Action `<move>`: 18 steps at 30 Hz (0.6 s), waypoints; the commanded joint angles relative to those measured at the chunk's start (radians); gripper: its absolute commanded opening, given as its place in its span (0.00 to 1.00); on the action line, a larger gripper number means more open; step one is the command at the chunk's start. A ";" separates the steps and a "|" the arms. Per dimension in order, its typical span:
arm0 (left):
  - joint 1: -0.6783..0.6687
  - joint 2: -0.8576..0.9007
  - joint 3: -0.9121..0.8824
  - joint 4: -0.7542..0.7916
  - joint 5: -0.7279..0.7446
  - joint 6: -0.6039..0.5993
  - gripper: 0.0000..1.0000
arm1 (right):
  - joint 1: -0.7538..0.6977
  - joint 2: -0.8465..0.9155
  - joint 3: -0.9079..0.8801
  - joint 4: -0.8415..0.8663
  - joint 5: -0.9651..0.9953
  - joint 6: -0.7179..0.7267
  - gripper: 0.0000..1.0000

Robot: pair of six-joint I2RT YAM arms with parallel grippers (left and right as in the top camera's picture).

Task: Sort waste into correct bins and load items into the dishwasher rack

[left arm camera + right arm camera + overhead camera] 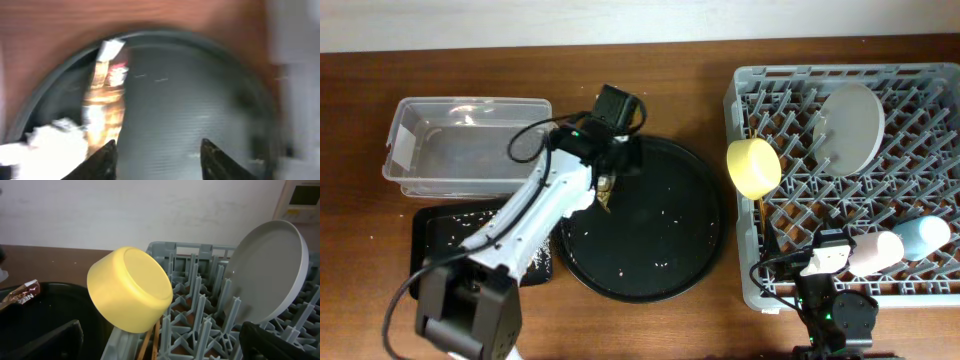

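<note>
Two bits of waste lie on the round tray (210,85) just outside one finger of our left gripper (159,161), jaws spread and empty; the wrapper (104,105) runs lengthwise away from us; the tissue (52,145) sits beside it.

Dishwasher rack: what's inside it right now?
Visible: yellow bowl tipped at the left edge, plate upright between pegs, pink cup and blue cup lying down, chopsticks under the bowl. The right arm covers one corner.
</note>
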 commanded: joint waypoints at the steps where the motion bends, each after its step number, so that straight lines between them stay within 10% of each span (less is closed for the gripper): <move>1: 0.020 0.138 -0.004 -0.070 -0.159 0.096 0.57 | -0.005 -0.006 -0.007 -0.001 -0.002 0.001 0.98; 6: 0.019 0.253 -0.005 -0.063 -0.160 0.122 0.55 | -0.005 -0.006 -0.007 -0.001 -0.002 0.001 0.98; 9: 0.004 0.277 -0.005 -0.084 -0.123 0.122 0.00 | -0.005 -0.006 -0.007 -0.002 -0.002 0.001 0.98; 15: 0.093 0.047 0.293 -0.362 -0.115 0.117 0.00 | -0.005 -0.006 -0.007 -0.001 -0.002 0.001 0.98; 18: 0.227 0.040 0.278 -0.414 -0.344 -0.097 0.00 | -0.005 -0.006 -0.007 -0.001 -0.002 0.001 0.98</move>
